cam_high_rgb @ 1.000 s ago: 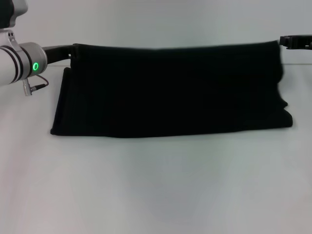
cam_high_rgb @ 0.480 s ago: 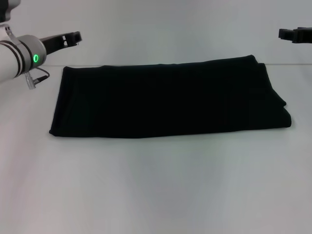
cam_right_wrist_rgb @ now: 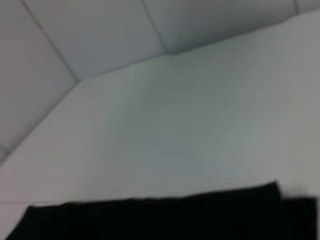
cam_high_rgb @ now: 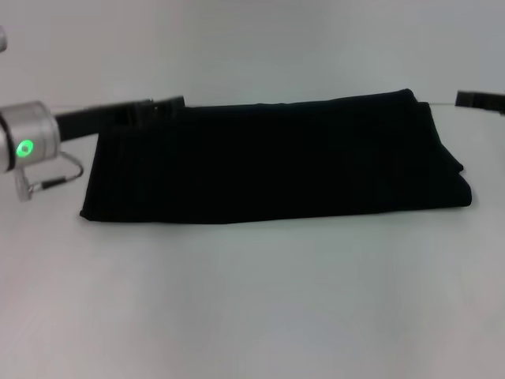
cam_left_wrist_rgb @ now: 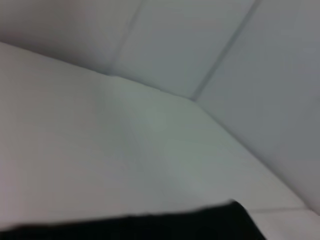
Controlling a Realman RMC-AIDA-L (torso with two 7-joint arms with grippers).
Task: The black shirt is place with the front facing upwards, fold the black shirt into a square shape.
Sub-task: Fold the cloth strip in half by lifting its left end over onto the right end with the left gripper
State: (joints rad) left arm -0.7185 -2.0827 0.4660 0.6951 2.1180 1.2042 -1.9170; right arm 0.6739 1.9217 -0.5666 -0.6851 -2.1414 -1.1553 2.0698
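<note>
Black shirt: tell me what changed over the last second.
A second ago both pincers held the far edge up; they let go and the black shirt dropped flat, folded in a long band. Since then the left pincer has come back, still raised, to the far left corner. The right pincer stayed off the right end.

The head camera looks forward and down, with the left gripper (cam_high_rgb: 170, 103) and right gripper (cam_high_rgb: 473, 99) at opposite ends. Each wrist camera looks low past its gripper across the table (cam_left_wrist_rgb: 100, 165). All three views share the black shirt (cam_high_rgb: 276, 158).

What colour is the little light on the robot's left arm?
Green. The light glows on the silver band of the left arm, best seen in the head view.
</note>
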